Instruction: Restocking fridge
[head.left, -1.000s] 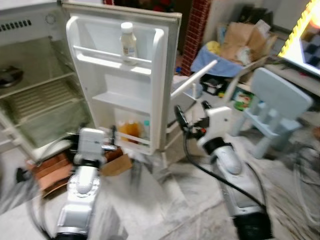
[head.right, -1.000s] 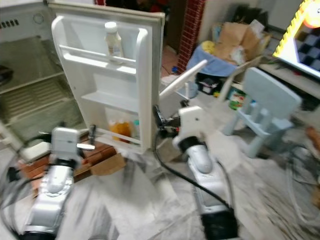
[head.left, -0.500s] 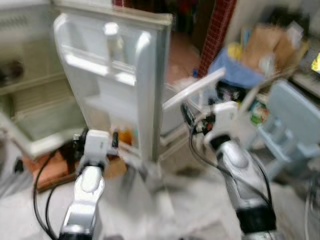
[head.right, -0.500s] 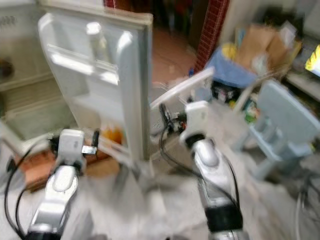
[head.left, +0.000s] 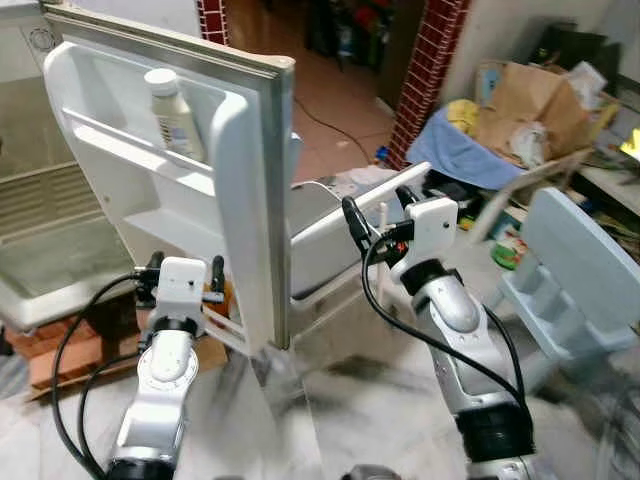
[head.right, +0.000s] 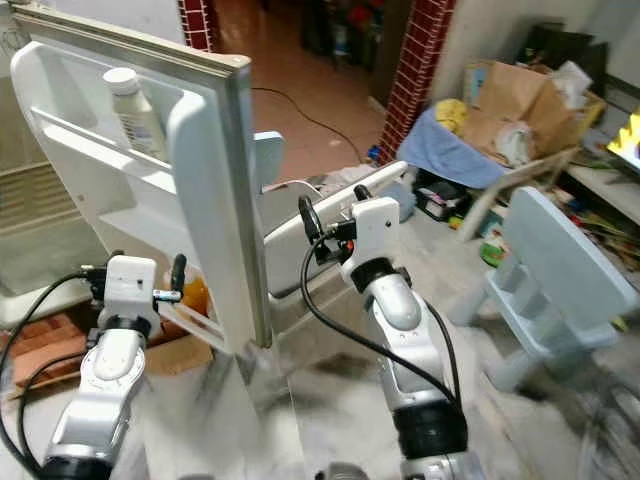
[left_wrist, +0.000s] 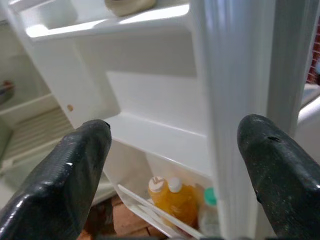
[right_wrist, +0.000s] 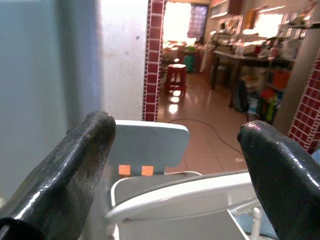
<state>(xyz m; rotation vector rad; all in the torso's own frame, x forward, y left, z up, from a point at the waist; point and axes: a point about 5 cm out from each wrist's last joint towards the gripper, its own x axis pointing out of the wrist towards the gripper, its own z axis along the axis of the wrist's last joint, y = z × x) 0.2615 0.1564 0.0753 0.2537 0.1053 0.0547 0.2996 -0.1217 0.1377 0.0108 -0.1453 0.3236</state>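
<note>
Your left claw and right claw both hang wide open and empty either side of the open fridge door, white bottle standing on its top shelf.

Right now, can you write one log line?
fridge door open | white bottle on top door shelf | orange bottles low | left gripper open, empty | right gripper open, empty

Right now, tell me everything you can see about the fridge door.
The fridge door is white, plastic-looking inside, swung wide open with its edge toward the camera. A grey gasket rims it. Its upper rack holds one upright white bottle; the middle shelf looks bare; the bottom rack holds orange bottles and a green-capped one behind a rail. The left gripper, fingers open, points at the lower shelves without touching.
</note>
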